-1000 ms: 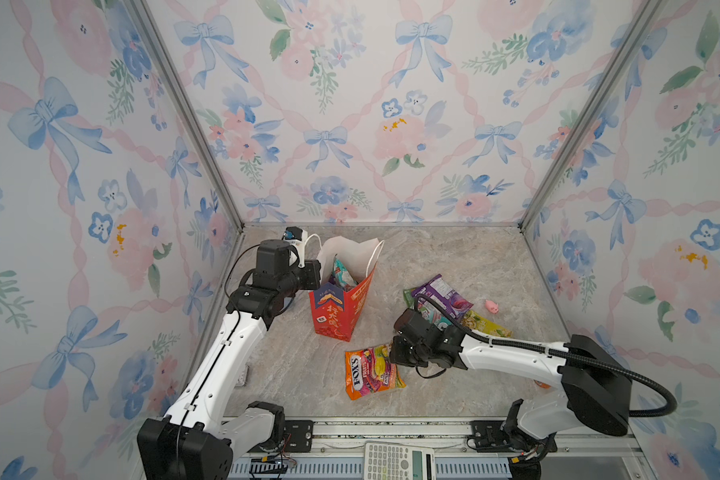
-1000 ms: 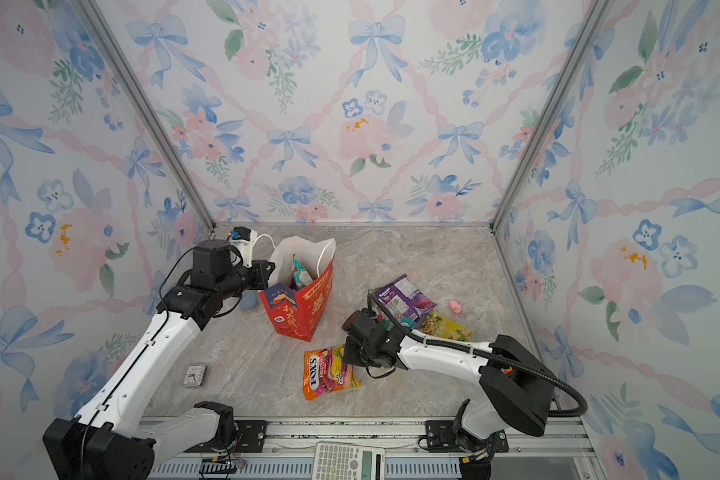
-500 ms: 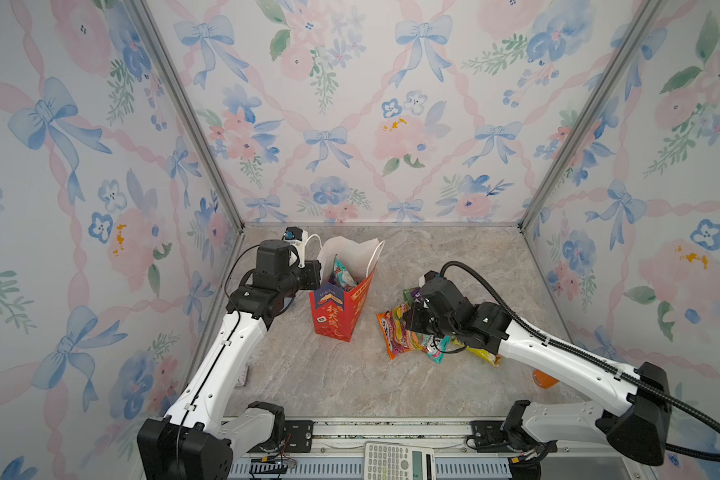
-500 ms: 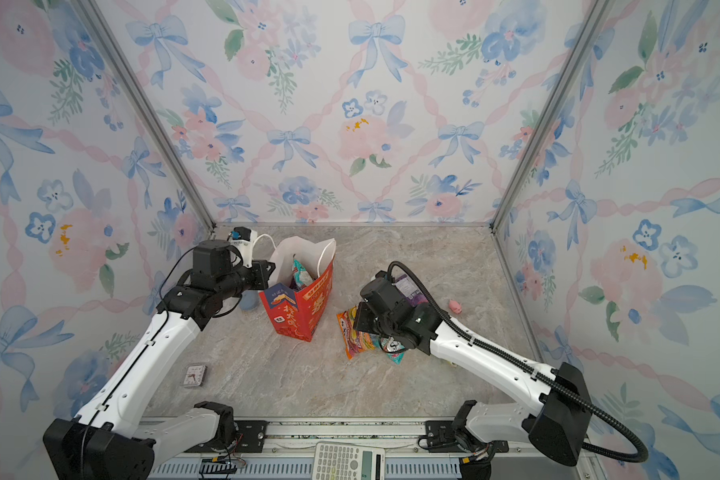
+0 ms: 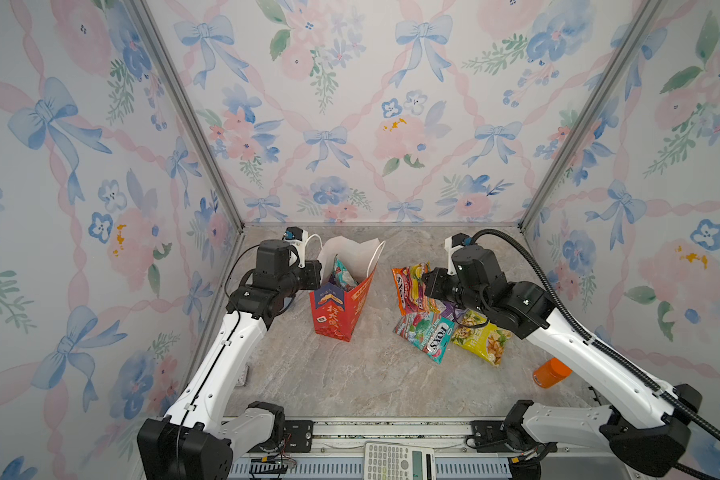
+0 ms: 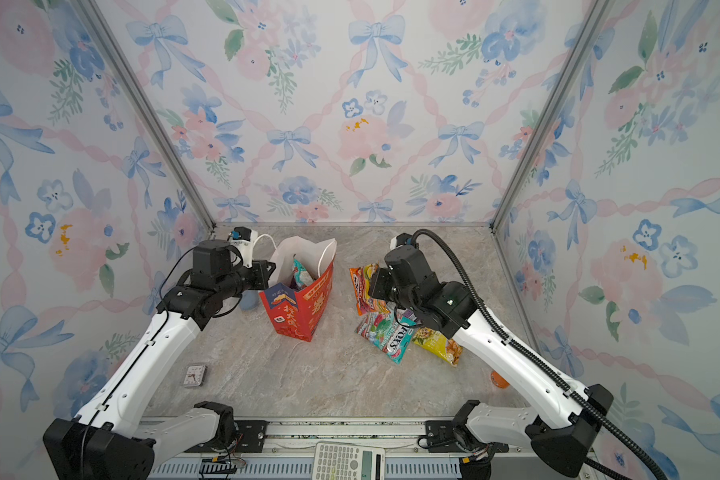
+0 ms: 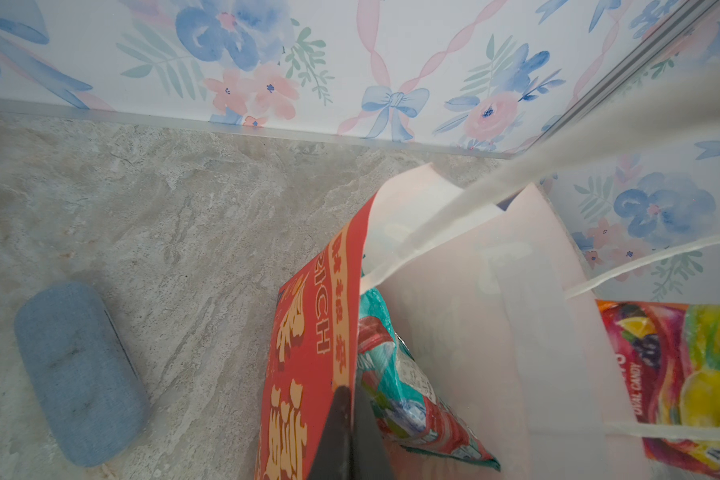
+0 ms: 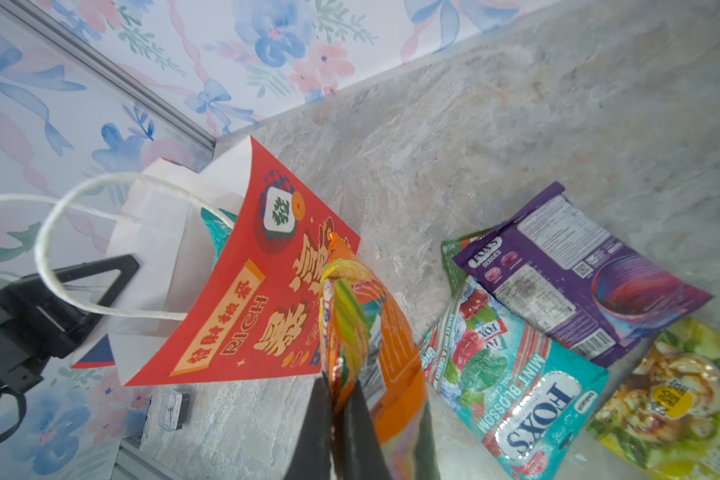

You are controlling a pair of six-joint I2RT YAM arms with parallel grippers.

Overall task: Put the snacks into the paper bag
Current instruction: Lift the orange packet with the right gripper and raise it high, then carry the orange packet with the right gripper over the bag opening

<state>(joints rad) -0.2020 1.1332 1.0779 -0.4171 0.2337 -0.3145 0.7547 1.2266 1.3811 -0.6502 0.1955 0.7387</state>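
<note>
Between right jaws, orange snack packet [image 8: 385, 332], near the paper bag [image 8: 242, 307]

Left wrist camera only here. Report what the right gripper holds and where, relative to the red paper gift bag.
Observer: The right gripper is shut on an orange glossy candy packet, right of the red paper gift bag, not over its mouth.
Operator: List the packets on the table.
Observer: A teal mint packet, a yellow-green plastic packet and a purple plastic packet lie bunched; a green packet edge peeks from under the purple.
Operator: Name other clutter.
Observer: An orange plastic bottle sits by the right arm.
</note>
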